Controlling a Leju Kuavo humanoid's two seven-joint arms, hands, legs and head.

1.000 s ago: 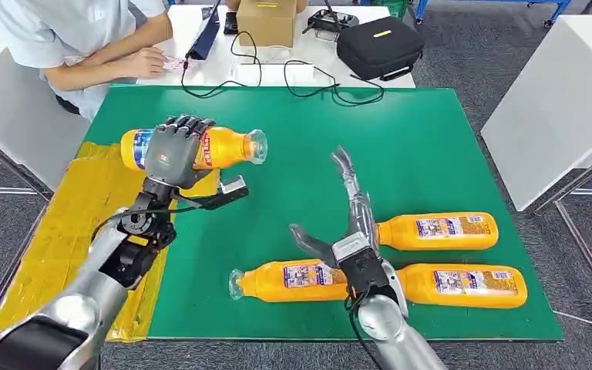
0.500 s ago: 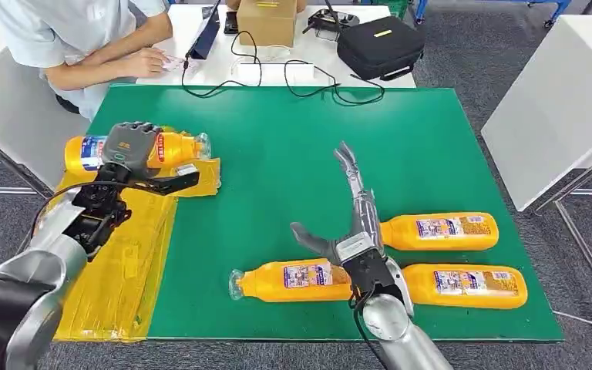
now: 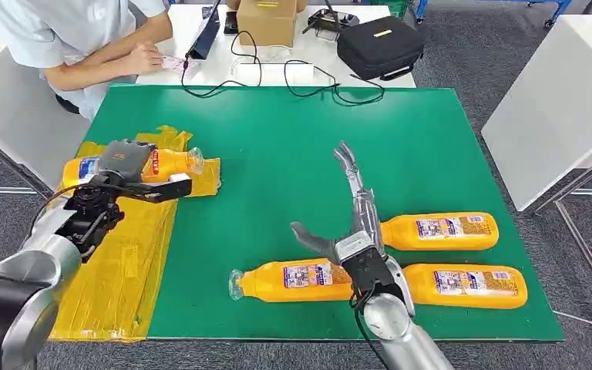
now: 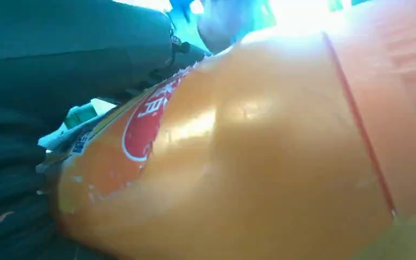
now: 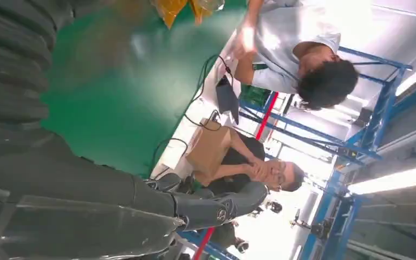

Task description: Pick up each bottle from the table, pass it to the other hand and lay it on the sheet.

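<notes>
Orange bottle point(image 3: 127, 168) was gripped in the left hand point(image 3: 123, 166), low over the far end of the yellow sheet point(image 3: 116, 254) at the bench's point(image 3: 277, 139) left edge; I couldn't tell whether it was touching down, so I'd call this lay-down unfinished. Three more bottles lay untouched on the green mat by the near right corner: one near the middle of the near edge point(image 3: 289, 280), two further right point(image 3: 439, 230) point(image 3: 466, 284). Right hand point(image 3: 352, 223) hovered between them, fingers spread wide, holding nothing.
</notes>
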